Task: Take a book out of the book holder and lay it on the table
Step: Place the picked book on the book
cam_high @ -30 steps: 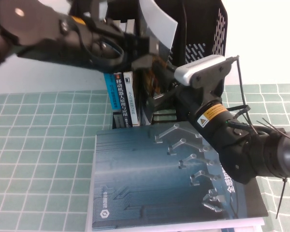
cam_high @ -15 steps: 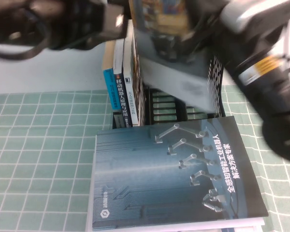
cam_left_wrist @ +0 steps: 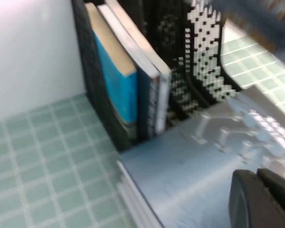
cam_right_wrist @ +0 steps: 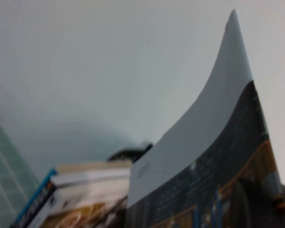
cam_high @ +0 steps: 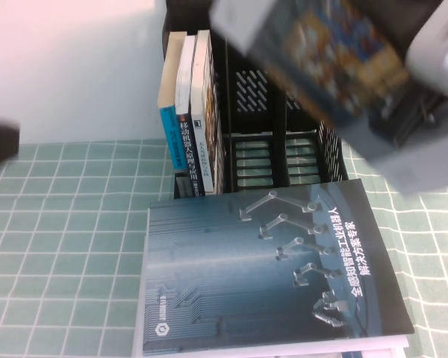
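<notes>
The big thin white-and-grey paperback book (cam_high: 336,60), bendy and floppy, so best held near its edge, hangs up high above the tall black plastic book holder (cam_high: 284,127), pinched in the right gripper (cam_high: 403,112), while the left gripper (cam_left_wrist: 261,197) stays clenched and empty near the left.

A big dark blue book (cam_high: 272,272) with silver robot arms on the cover is lying flat at the near side, taking up most of the middle. It's sitting on top of something white (cam_high: 284,350) that's peeking out along its near edge. Just beyond its far left corner, a few smaller thick books (cam_high: 190,112) are standing upright, blue and white spines showing.
</notes>
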